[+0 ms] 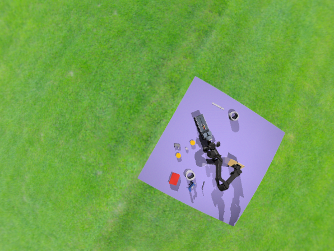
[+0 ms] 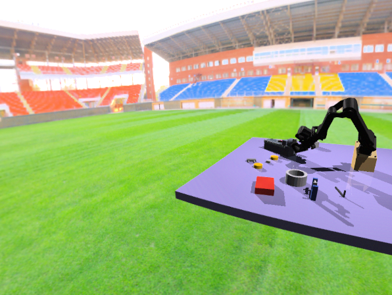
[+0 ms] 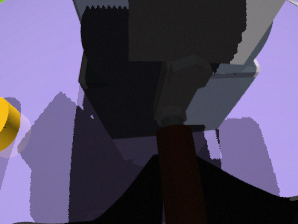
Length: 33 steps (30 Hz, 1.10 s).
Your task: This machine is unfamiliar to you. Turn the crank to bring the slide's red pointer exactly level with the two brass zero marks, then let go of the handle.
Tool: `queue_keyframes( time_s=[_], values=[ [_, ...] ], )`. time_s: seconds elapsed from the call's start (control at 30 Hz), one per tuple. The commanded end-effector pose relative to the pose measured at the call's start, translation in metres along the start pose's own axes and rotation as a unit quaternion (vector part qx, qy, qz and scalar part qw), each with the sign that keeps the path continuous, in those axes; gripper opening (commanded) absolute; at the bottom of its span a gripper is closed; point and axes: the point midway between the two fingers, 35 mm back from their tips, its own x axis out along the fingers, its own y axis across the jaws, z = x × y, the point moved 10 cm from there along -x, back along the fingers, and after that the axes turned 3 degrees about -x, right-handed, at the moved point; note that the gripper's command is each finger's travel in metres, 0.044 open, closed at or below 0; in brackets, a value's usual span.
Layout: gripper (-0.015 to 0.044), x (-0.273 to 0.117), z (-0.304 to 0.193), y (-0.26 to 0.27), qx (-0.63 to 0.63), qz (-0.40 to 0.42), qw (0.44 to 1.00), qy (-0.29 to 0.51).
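The machine (image 1: 200,121) (image 2: 275,147) is a long dark grey block with a slide. Its red pointer (image 1: 204,127) shows as a tiny spot on the top in the top view; the brass marks are too small there to tell whether it is level with them. The grey crank arm (image 3: 183,87) leads down to a dark red handle (image 3: 176,142) in the wrist view. My gripper (image 1: 209,143) (image 2: 296,148) (image 3: 170,160) is at the machine's near end, shut on the handle, with its black fingers on both sides of it. The wrist view does not show the pointer.
Two orange discs (image 1: 192,142) (image 2: 258,166) (image 3: 6,125) and small grey parts lie beside the machine. A red block (image 1: 174,179) (image 2: 264,186), a grey ring (image 2: 296,182) and a blue part (image 1: 191,186) (image 2: 314,190) stand farther off. A white bar (image 1: 218,106) lies near another ring.
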Motion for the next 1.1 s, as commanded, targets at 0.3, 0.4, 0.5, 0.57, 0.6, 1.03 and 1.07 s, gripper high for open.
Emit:
queue_keyframes(
  time_s=[0.3,0.4,0.5,0.57,0.6,1.03,1.07],
  values=[
    [0.0000,-0.0012,0.0010,0.0077,-0.005,0.011,1.000,-0.002],
    [0.0000,-0.0014,0.0011,0.0080,-0.005,0.011,1.000,-0.002],
    [0.0000,-0.0015,0.0012,0.0082,-0.005,0.011,1.000,-0.002],
    [0.0000,-0.0015,0.0012,0.0083,-0.005,0.011,1.000,-0.002],
    [0.0000,-0.0016,0.0013,0.0085,-0.005,0.011,1.000,-0.002],
    [0.0000,-0.0021,0.0017,0.0096,-0.005,0.011,1.000,-0.002],
    [0.0000,-0.0021,0.0017,0.0097,-0.005,0.011,1.000,-0.002]
  ],
)
